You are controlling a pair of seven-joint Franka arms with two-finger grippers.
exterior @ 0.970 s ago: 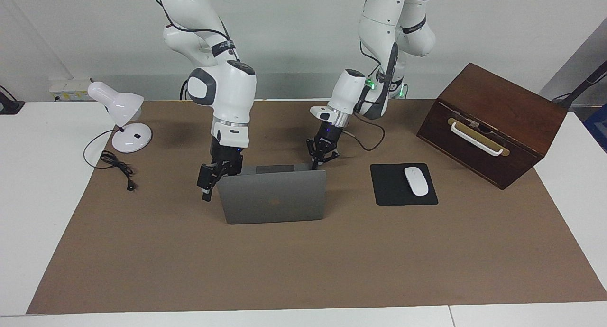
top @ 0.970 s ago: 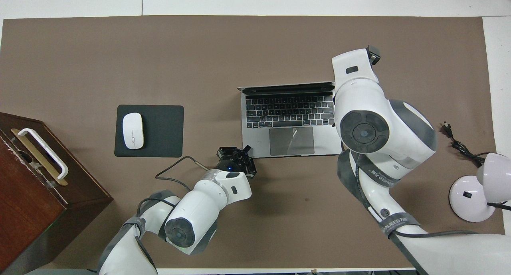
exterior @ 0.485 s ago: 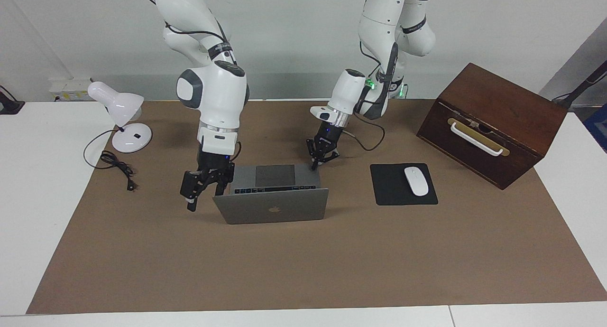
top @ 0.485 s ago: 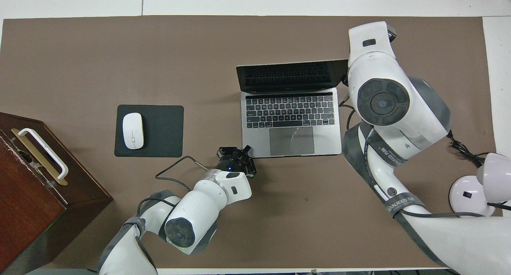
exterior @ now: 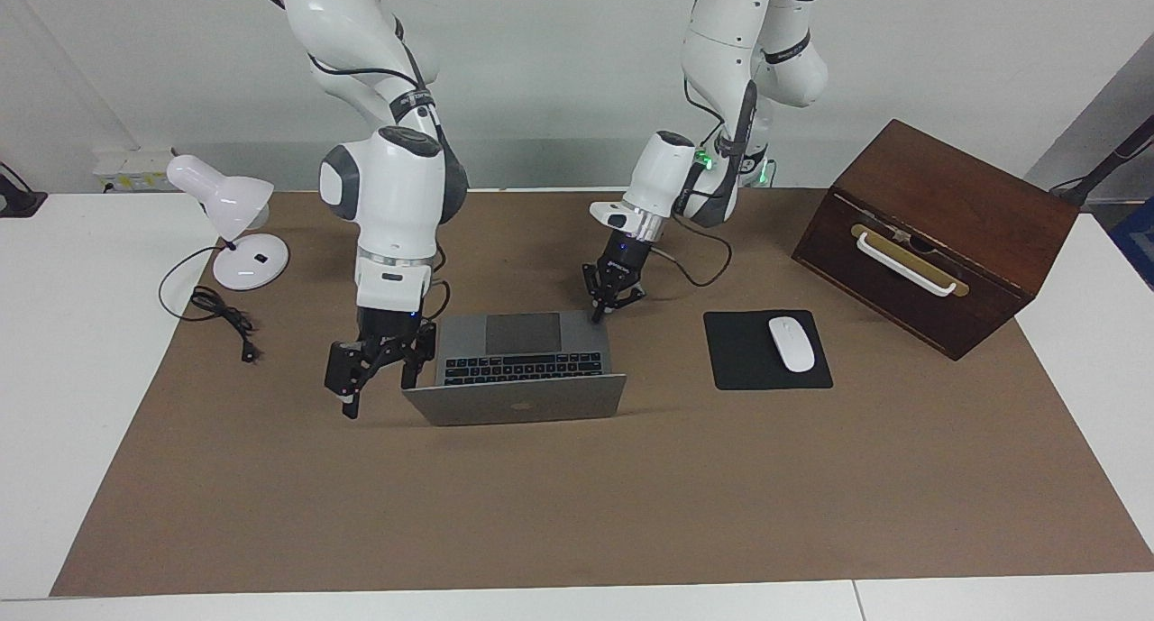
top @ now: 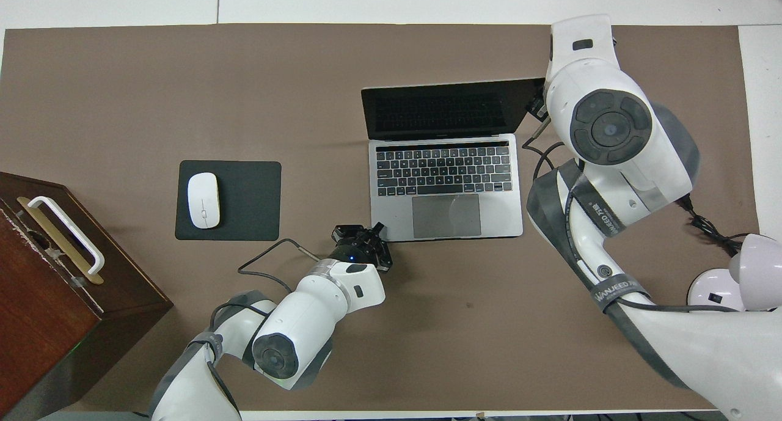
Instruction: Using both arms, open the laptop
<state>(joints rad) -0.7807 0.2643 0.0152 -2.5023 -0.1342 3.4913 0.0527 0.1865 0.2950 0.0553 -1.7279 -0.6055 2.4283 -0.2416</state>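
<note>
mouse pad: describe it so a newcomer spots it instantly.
Start at the brown wooden box at the left arm's end of the table. Between it and the open laptop lies the mouse pad, flat on the brown mat. It is the only black square, with a white mouse on it.

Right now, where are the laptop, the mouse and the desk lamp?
laptop (top: pixel 445 178): overhead view, on its keyboard.
mouse (exterior: pixel 791 343): facing view, on its white back.
desk lamp (exterior: pixel 251 261): facing view, on its round base.
</note>
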